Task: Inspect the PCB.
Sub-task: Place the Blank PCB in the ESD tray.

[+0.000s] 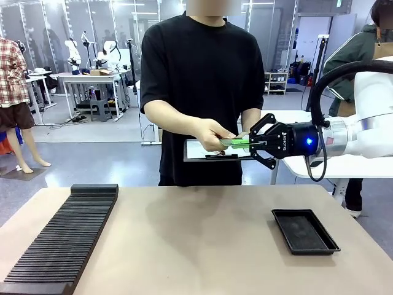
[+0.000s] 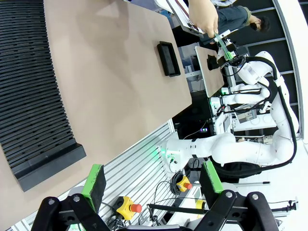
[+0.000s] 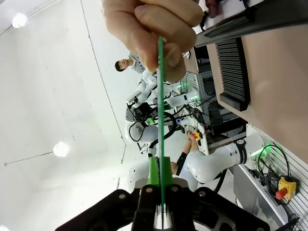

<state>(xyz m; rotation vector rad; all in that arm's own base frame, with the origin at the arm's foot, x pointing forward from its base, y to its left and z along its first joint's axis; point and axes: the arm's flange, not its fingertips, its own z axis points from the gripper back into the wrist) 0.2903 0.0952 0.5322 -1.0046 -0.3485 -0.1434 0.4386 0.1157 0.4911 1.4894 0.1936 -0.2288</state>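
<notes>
— Jaws first: how do they stand?

— Right gripper has its fingers pinched on the PCB, holding it by the near end. In the right wrist view the PCB is edge-on, a thin green line running straight out from between the pads to the person's hand. Left gripper hangs wide with nothing between the pads, far off at the robot's side of the table.

— Where is the PCB, then?

— In the air beyond the table's far edge, at the person's waist, above the clipboard held in the other hand. One end sits in the right jaws, the other in the person's fingers. Both have it at once.

— Long axis?

— Roughly level, along the line of the right gripper's fingers, pointing from the gripper toward the person. So any pull along that line slides it out of one grip or the other.

— Which arm is nearer?

— Right, plainly; it is already on it. The left is well apart. My guess is a handover is in progress, though which way I cannot tell. The tray lies on the table near the right arm, and the slotted rack on the left
</notes>
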